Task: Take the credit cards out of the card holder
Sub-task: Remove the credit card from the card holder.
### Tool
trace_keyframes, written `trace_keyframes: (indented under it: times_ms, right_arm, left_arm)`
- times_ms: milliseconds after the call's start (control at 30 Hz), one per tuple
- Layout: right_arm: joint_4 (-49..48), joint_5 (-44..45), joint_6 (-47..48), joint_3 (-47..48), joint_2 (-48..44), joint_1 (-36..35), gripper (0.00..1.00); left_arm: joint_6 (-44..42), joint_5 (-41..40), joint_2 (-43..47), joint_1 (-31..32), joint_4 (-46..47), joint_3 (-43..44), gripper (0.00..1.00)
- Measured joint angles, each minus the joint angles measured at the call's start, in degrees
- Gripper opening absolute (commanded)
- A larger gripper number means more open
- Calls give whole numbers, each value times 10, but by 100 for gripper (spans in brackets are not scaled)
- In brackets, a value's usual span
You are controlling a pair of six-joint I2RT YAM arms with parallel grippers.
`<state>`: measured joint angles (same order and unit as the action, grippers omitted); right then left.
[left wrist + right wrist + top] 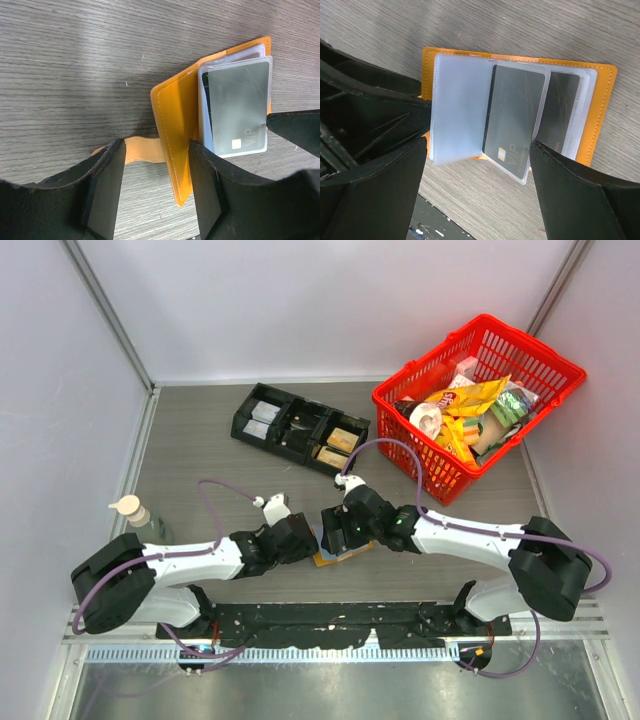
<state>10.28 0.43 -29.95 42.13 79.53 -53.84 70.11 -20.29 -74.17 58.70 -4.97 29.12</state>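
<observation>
The tan-orange card holder (330,558) lies open on the table between my two grippers. In the left wrist view its orange cover (175,120) stands up on edge, with the side tab (142,150) beside it. Its lower corner sits between my open left gripper's (155,187) jaws, close to the right finger (205,190). A dark grey VIP card (515,120) sits in a clear sleeve, and a second dark card (562,112) lies behind it. My right gripper (480,195) is open just in front of the sleeves, holding nothing. An empty pale sleeve (457,110) lies on the left.
A black compartment tray (300,428) stands at the back centre. A red basket (478,405) full of snacks stands at the back right. A small bottle (135,512) stands at the left. The black mounting rail (330,620) runs along the near edge.
</observation>
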Motion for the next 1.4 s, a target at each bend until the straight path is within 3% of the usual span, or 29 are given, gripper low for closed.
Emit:
trace_keyframes:
  times_ms: [267, 433, 600, 767, 1033, 1200, 1400]
  right_arm:
    - [-2, -16, -2, 1, -19, 0, 89]
    - [-1, -2, -3, 1, -26, 0, 86]
    - [5, 36, -4, 1, -39, 0, 73]
    - [9, 59, -1, 1, -53, 14, 52]
    - [-23, 16, 3, -31, -54, 85, 25]
    - [-60, -45, -1, -63, -45, 134, 17]
    - [-106, -92, -3, -85, -21, 153, 15]
  left_arm:
    - [7, -1, 14, 1, -9, -5, 60]
    - [22, -17, 76, 1, -56, -23, 64]
    - [30, -45, 172, 1, -113, -25, 62]
    - [21, -52, 212, 1, -120, -17, 57]
    - [-3, -10, 110, 1, -8, 19, 51]
    - [-12, 29, 11, 0, 67, 37, 49]
    - [-3, 53, -52, -4, 113, 39, 49]
